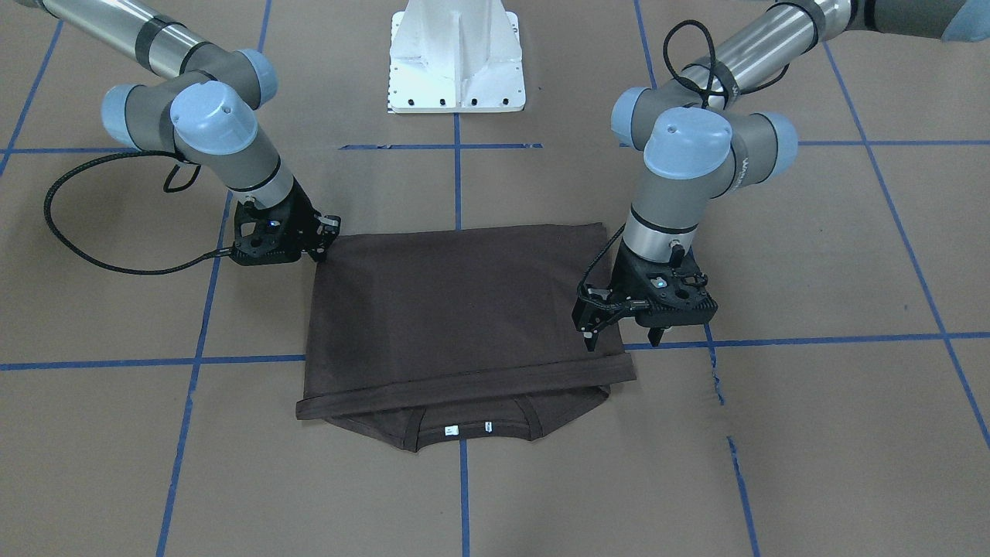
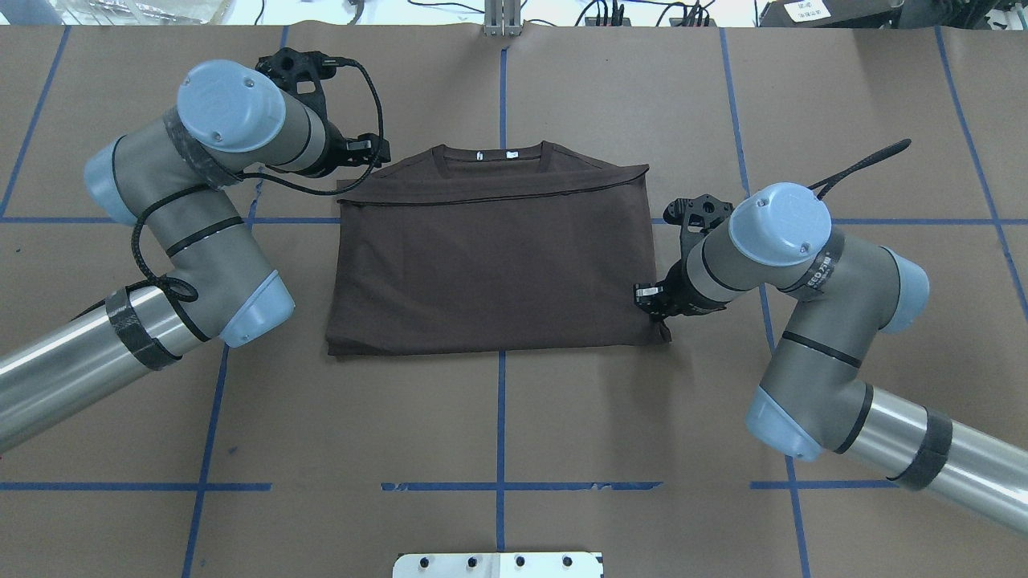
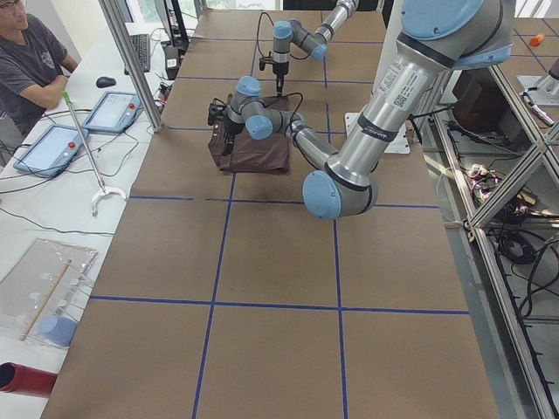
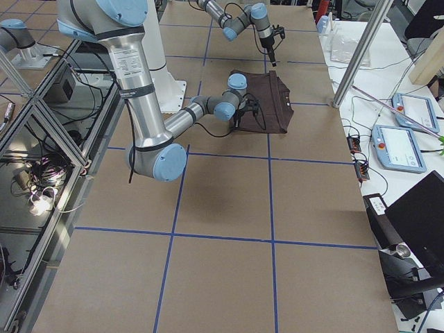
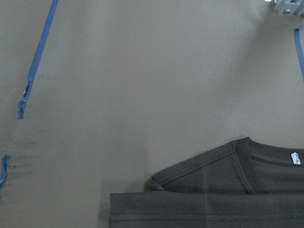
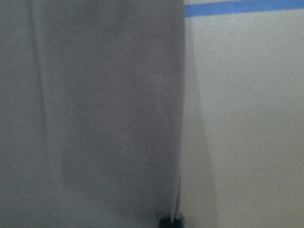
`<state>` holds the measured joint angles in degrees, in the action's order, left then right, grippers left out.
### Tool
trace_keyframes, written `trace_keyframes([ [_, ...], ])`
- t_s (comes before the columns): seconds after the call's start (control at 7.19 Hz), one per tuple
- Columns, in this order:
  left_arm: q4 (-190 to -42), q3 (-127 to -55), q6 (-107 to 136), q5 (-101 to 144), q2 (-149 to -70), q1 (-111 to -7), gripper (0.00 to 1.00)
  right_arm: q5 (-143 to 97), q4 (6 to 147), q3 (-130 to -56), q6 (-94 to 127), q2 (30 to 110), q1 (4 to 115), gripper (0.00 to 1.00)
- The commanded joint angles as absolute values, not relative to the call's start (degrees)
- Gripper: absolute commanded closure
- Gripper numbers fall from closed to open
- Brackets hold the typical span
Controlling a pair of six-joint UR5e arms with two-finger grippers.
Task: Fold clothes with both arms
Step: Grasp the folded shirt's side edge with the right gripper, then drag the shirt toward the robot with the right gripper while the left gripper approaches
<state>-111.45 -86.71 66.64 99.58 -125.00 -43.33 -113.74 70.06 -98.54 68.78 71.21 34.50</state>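
the folded t-shirt (image 1: 456, 309) lies flat at mid-frame. the left gripper (image 1: 623, 339) hangs spread wide and empty over its lower-right corner. the right gripper (image 1: 323, 249) sits at the upper-left corner, grasp unclear. a one-layer pinch or uneven lift could drag the folded layers askew.

Seeing soft matt knit cloth on the T-shirt (image 2: 498, 265), ribbed at the collar (image 5: 244, 159). Reading the table (image 2: 642, 417) as matt brown paper with smooth blue tape lines (image 2: 501, 417). Noting shiny brushed-metal tubes (image 2: 64, 369) on the left arm (image 2: 185, 241) and right arm (image 2: 819, 321), satin blue plastic caps (image 1: 213, 116), matt black plastic on the left tool (image 1: 623, 334) and right tool (image 1: 321, 251), glossy white-painted metal base (image 1: 456, 62).
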Motion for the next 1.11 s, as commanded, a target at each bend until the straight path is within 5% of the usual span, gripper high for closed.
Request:
trace_keyframes([
  [0.0,-111.27,-87.19,66.71,99.58,-124.98,-43.42,0.00,-113.20,70.05,-103.51,69.52,76.62,31.74,1.00],
  [0.83,-111.01,-89.91,69.16,99.49,-124.63,-42.63,0.00,-109.28,69.87,-127.17,80.84,97.90,10.15,1.00],
  [0.97,-110.92,-91.04,69.26,99.67,-123.85,-41.58,0.00,-108.99,69.79,-127.35,81.12,97.39,9.76,0.01],
])
